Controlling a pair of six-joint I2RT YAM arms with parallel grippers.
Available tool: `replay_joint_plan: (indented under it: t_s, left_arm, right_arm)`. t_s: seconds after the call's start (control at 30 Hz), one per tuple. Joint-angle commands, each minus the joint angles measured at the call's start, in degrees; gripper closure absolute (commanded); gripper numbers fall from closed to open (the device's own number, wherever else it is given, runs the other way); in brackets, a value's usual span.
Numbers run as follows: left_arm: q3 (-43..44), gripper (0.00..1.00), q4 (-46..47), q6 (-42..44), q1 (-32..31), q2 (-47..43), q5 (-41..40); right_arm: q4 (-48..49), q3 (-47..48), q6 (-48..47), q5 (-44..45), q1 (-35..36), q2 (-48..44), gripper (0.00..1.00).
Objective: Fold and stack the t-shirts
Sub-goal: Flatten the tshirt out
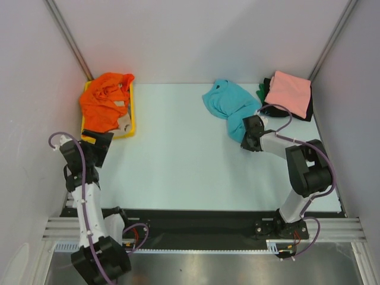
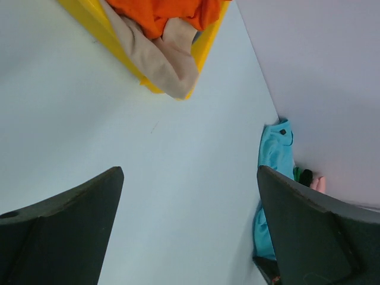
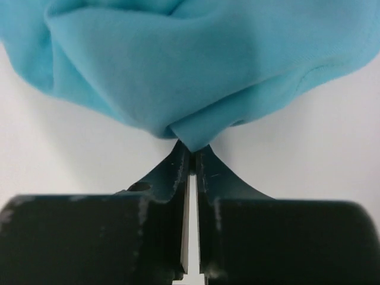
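Note:
The turquoise t-shirt [image 1: 228, 107] lies crumpled at the back right of the table. My right gripper [image 1: 245, 139] is shut on its near edge; in the right wrist view the gripper [image 3: 191, 148] pinches a fold of the turquoise t-shirt [image 3: 196, 65]. A salmon pink t-shirt [image 1: 288, 90] lies folded on black and green ones [image 1: 262, 90] at the far right. An orange t-shirt [image 1: 105, 101] and a beige one [image 1: 123, 122] sit in the yellow tray [image 1: 133, 119]. My left gripper [image 1: 95, 148] is open and empty just in front of the tray; it also shows in the left wrist view [image 2: 190, 196].
The side walls close in on the left and right. The left wrist view shows the tray's corner [image 2: 148, 83] with the beige cloth [image 2: 160, 59] hanging over it. The table's front edge runs along the black strip [image 1: 202, 217].

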Motion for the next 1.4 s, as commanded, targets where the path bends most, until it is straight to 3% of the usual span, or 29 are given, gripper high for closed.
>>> replay_joint_plan:
  t_s: [0.0,0.1,0.13,0.2,0.37,0.5,0.63,0.83,1.0,1.37]
  left_arm:
    - [-1.31,0.0,0.83,5.63,-7.01,-4.5,-2.36]
    - [2.0,0.0,0.41,7.56,-17.3,-1.9,-11.9]
    - [3.24,0.0,0.23,8.09,-24.03,-0.05,-13.61]
    - [6.83,0.0,-0.03,8.88,-29.79,3.21,-17.21]
    - [10.89,0.0,3.56,9.5,-39.82,16.03,-17.05]
    - [14.93,0.0,9.09,10.29,-48.24,26.32,-16.26]
    - [20.03,0.0,11.83,10.64,-53.01,39.5,-13.81]
    - [27.76,0.02,13.95,9.86,-60.3,54.01,-11.87]
    - [27.87,0.03,14.47,8.54,-67.59,56.92,-13.8]
    - [26.98,0.11,21.5,6.34,-71.12,64.65,-12.13]
  right_arm:
    - [-0.57,2.76,-0.42,-2.28,2.16,-1.87,1.0]
    - [-8.2,7.32,-1.48,-1.76,4.28,-10.56,1.0]
    - [-10.23,8.55,-1.65,-2.2,4.45,-14.33,1.0]
    - [-15.76,13.2,-2.09,-1.42,4.11,-25.75,1.0]
    - [-28.42,21.13,-3.49,2.11,-4.3,-41.4,1.0]
    - [-31.43,13.79,-2.28,0.18,-10.38,-46.08,1.0]
    - [-29.24,4.12,1.85,-2.63,-14.08,-49.34,1.0]
    - [-27.65,-0.93,5.2,-5.28,-15.76,-53.38,1.0]
    - [-28.17,-0.67,4.24,-3.79,-15.93,-53.56,1.0]
    - [-27.21,-2.16,3.8,-3.87,-16.11,-53.3,1.0]
